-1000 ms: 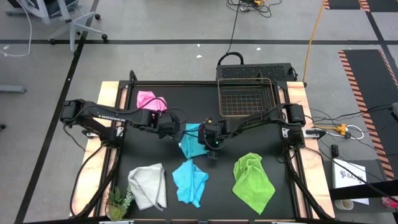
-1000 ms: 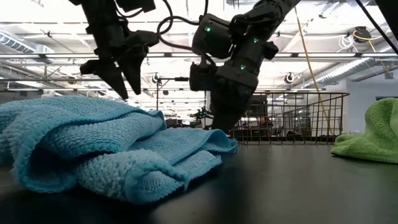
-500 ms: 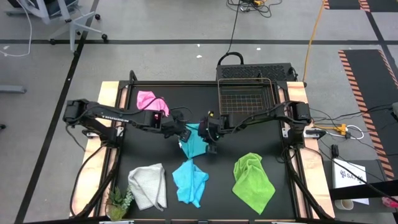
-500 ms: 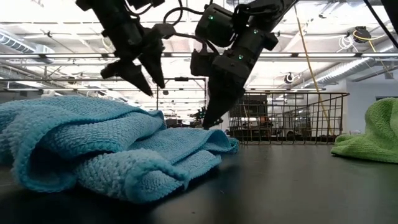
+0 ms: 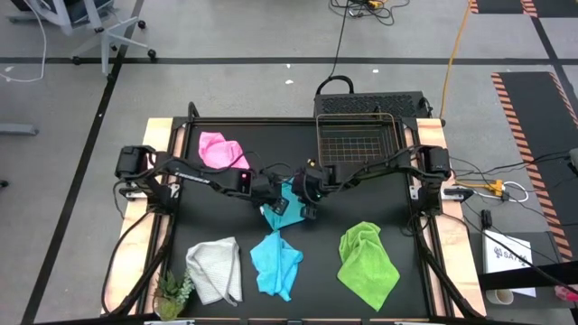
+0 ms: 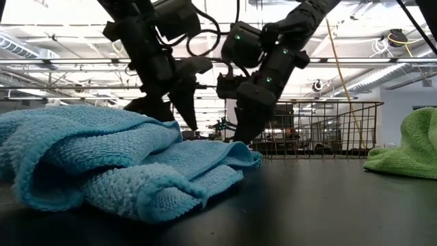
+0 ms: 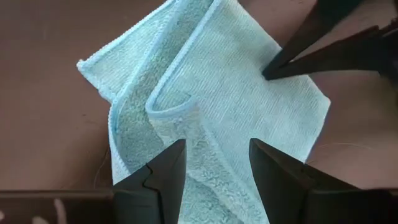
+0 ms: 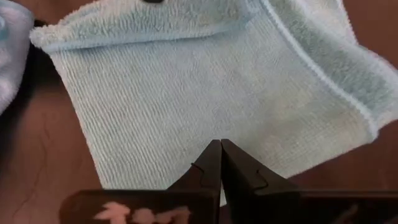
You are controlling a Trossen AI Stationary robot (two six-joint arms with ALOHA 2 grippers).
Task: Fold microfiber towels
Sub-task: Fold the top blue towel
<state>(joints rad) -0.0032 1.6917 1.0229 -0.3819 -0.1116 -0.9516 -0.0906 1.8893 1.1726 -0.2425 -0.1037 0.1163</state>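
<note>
Towels lie scattered on a black worktop (image 5: 208, 226) that we view from above. At its centre sits a partly folded light blue towel (image 5: 283, 206), and both dark arms reach in to meet over it. Our left claw (image 5: 279, 206) hovers above this towel with its two fingers (image 7: 163, 177) spread apart and nothing between them; seen from that wrist, the cloth shows a doubled-over layer with a rounded corner between the fingers. Our right claw (image 5: 308, 211) has its fingers pressed together, holding nothing, with the tips down at the towel's edge on the side nearest the green cloth. From worktop height, both claws point downward just behind a rumpled blue towel that fills the foreground.

Four more towels lie about the worktop. A pink towel (image 5: 219, 150) lies towards the far left corner. Along the near edge we see a white-grey towel (image 5: 217, 269), a second light blue towel (image 5: 275, 263) crumpled in a heap, and a lime green towel (image 5: 368, 262). A wire basket (image 5: 358, 141) sits at the far side, right of the middle. A small green plant (image 5: 173, 292) stands at the near left corner, just beside the white-grey towel.
</note>
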